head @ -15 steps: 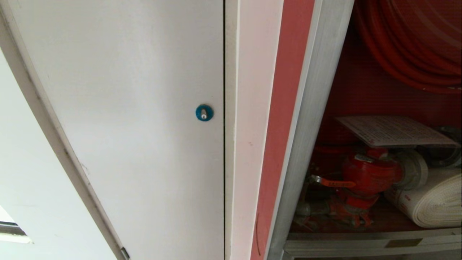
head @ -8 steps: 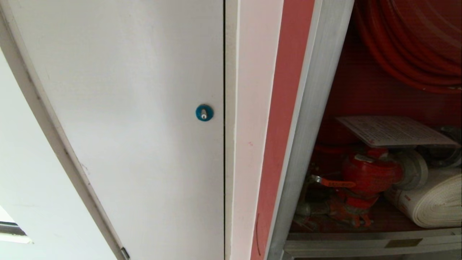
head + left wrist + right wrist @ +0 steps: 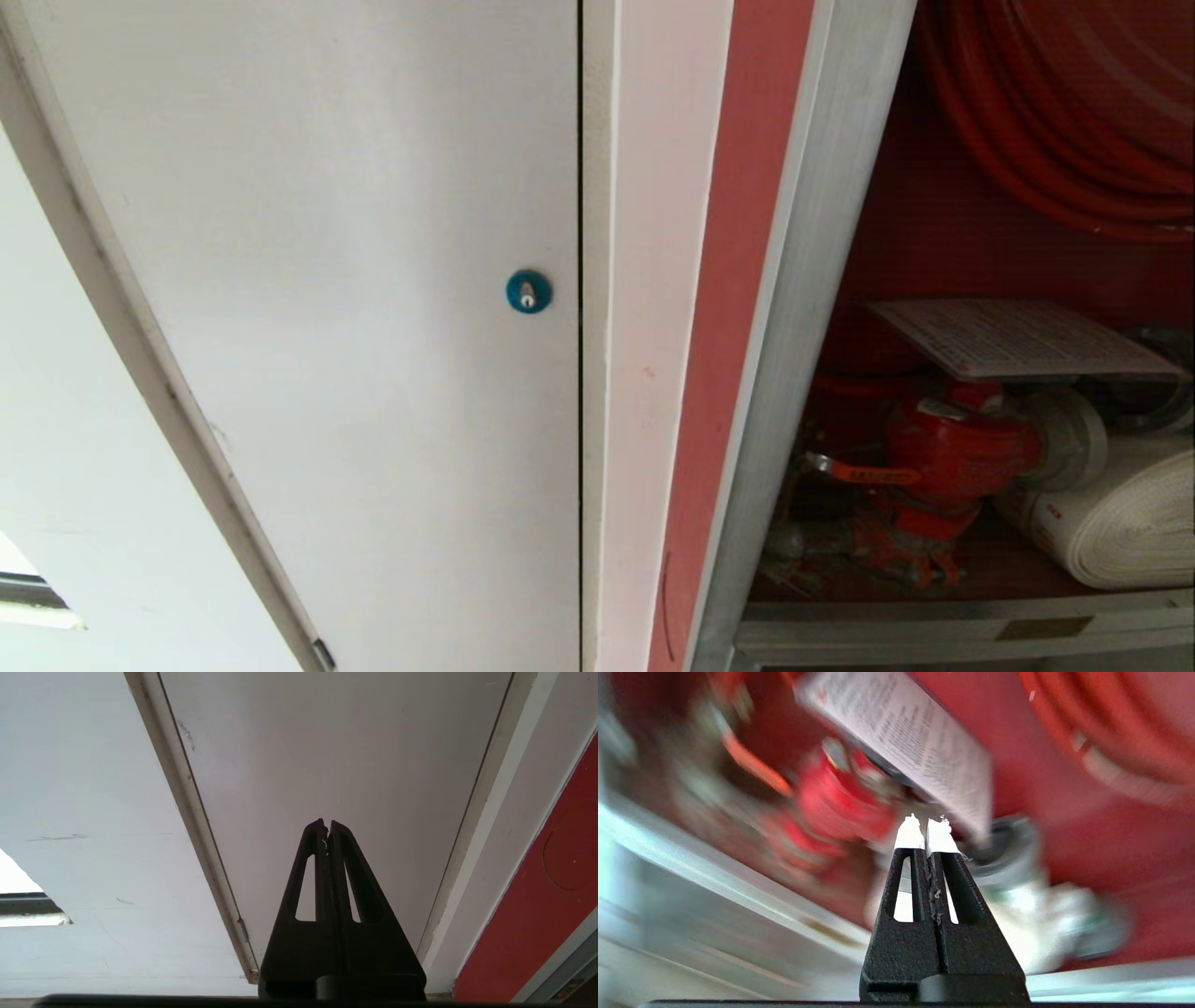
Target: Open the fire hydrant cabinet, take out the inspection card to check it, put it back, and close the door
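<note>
Here the biggest thing in the head view is a plain white-grey panel [image 3: 355, 308] filling the left and middle, with a pale wall [image 3: 56, 448] beyond its slanted edge and a white strip [image 3: 644, 280] on its other side. Right of that strip runs a red band [image 3: 738, 280], then the silver frame of the fire hydrant cabinet [image 3: 803, 308], which stands open with its red interior showing; the door is not in any view. High inside the cabinet hangs the coiled red hose reel [image 3: 1055, 121]. Lower, at the right edge, lies the white rolled hose [image 3: 1120, 523], and just left of it sits the red valve [image 3: 952, 457]. The inspection card [image 3: 1018, 338] lies flat on top of the valve, overhanging it on both sides. Smallest is the blue round lock [image 3: 528, 291] near the panel's right edge. Neither arm shows in the head view. The left gripper [image 3: 326, 825] points at the white-grey panel with its fingers pressed together and nothing between them. The right gripper [image 3: 925, 823] faces into the cabinet, just short of the card's near edge in its blurred wrist view, fingers closed tip to tip and holding nothing.
</note>
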Robot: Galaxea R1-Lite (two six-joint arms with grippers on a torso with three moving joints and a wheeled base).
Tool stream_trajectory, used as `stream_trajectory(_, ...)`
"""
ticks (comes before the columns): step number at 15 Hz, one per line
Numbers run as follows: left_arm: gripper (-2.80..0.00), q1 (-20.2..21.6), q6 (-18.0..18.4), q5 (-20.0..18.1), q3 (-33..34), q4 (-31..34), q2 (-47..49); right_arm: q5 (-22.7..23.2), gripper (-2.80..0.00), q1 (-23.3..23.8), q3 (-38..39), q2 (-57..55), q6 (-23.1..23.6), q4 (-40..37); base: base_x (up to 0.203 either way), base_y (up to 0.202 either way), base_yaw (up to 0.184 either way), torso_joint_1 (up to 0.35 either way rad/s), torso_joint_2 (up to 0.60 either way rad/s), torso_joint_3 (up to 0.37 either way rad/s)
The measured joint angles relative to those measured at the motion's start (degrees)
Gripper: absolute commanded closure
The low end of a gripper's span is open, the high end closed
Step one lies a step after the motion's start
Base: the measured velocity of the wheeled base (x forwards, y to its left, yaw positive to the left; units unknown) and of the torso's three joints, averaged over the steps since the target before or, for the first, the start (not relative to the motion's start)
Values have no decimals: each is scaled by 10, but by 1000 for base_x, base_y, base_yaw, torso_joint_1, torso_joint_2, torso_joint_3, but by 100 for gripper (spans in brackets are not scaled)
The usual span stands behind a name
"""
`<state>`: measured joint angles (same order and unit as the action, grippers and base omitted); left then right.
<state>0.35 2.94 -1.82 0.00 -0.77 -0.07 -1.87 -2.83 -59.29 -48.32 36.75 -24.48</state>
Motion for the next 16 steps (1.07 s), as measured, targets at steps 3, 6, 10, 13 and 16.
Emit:
stream_trajectory(3, 0, 0, 0, 0, 0, 0, 0, 32, 0, 0, 2, 16, -185, 5, 0, 0, 0, 0, 0, 0)
stream_trajectory(6, 0, 0, 0, 0, 0, 0, 0, 44, 0, 0, 4, 41, -343, 6, 0, 0, 0, 0, 0, 0)
stream_trajectory(10, 0, 0, 0, 0, 0, 0, 0, 52, 0, 5, 25, 93, -393, 6, 0, 0, 0, 0, 0, 0)
stream_trajectory(13, 0, 0, 0, 0, 0, 0, 0, 54, 0, 19, 47, 156, -408, 6, 0, 0, 0, 0, 0, 0)
stream_trajectory(16, 0, 0, 0, 0, 0, 0, 0, 53, 0, 34, 67, 232, -411, 6, 0, 0, 0, 0, 0, 0)
